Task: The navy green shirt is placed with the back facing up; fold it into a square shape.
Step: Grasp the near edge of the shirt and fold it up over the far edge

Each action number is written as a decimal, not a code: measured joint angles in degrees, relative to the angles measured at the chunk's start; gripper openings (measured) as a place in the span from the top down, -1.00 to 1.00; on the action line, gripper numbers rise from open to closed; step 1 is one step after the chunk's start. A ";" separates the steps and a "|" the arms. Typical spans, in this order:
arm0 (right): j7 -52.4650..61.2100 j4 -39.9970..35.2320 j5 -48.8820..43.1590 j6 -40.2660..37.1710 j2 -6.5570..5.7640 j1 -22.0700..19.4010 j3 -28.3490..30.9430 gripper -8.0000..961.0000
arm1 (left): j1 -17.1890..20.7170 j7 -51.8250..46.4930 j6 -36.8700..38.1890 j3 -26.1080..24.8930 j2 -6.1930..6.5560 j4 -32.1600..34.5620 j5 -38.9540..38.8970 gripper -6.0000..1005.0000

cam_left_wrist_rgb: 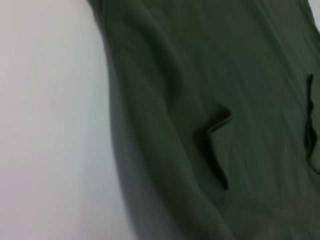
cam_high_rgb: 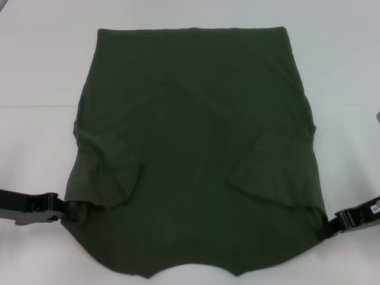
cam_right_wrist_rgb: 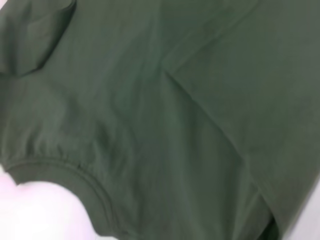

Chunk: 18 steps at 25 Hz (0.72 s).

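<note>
The navy green shirt [cam_high_rgb: 196, 148] lies spread over the white table, its hem at the far side and its neck cutout [cam_high_rgb: 190, 268] at the near edge. Both sleeves are folded inward onto the body. My left gripper [cam_high_rgb: 70, 209] meets the shirt's near left shoulder corner and is shut on the fabric there. My right gripper [cam_high_rgb: 326, 225] is shut on the near right shoulder corner, where the cloth draws to a point. The left wrist view shows the shirt [cam_left_wrist_rgb: 225, 100] edge casting a shadow on the table. The right wrist view shows the shirt [cam_right_wrist_rgb: 175, 100] with its ribbed collar [cam_right_wrist_rgb: 65, 172].
The white table [cam_high_rgb: 35, 71] extends left, right and beyond the shirt. A small grey object [cam_high_rgb: 377, 117] shows at the far right edge of the head view.
</note>
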 joint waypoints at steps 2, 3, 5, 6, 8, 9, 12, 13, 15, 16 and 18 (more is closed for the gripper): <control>-0.89 -0.16 -0.04 -2.77 -0.34 -0.02 -0.01 0.84 | -0.17 0.39 1.72 0.01 0.41 0.00 0.00 0.87; -0.89 -0.16 -0.04 -2.77 -0.34 -0.02 -0.01 0.84 | -0.25 0.54 2.75 0.04 0.71 0.00 0.00 0.87; -1.61 -0.16 -0.09 -4.60 -0.50 -0.05 -0.01 0.84 | -0.32 0.57 4.43 0.19 1.16 -0.07 0.13 0.87; -2.06 -0.16 -0.11 -5.53 -0.61 -0.08 -0.02 0.84 | -0.33 0.58 5.16 0.24 1.34 -0.12 0.23 0.87; -2.99 -0.13 -0.14 -7.46 -0.83 -0.18 -0.01 0.84 | -0.36 0.57 7.37 0.40 1.82 -0.30 0.46 0.87; -3.53 0.00 -0.15 -8.51 -0.98 -0.24 -0.01 0.83 | -0.36 0.57 8.91 0.48 2.11 -0.34 0.52 0.87; -5.50 0.48 -0.17 -11.85 -1.27 -0.50 -0.05 0.83 | -0.12 0.65 14.28 0.64 2.96 -0.46 1.11 0.87; -6.52 0.63 -0.28 -13.28 -1.35 -0.58 -0.07 0.83 | -0.06 0.70 15.29 0.63 3.08 -0.48 1.40 0.87; -8.21 0.82 -0.79 -15.32 -1.37 -0.66 -0.12 0.83 | 0.09 1.00 19.02 0.56 3.23 -0.53 2.90 0.87; -9.00 0.86 -1.17 -16.29 -1.34 -0.69 -0.17 0.83 | 0.17 1.14 20.63 0.52 3.24 -0.58 3.63 0.87; -10.73 1.05 -2.22 -18.26 -1.08 -0.78 -0.43 0.83 | 0.38 1.25 23.19 0.44 3.24 -0.65 4.83 0.87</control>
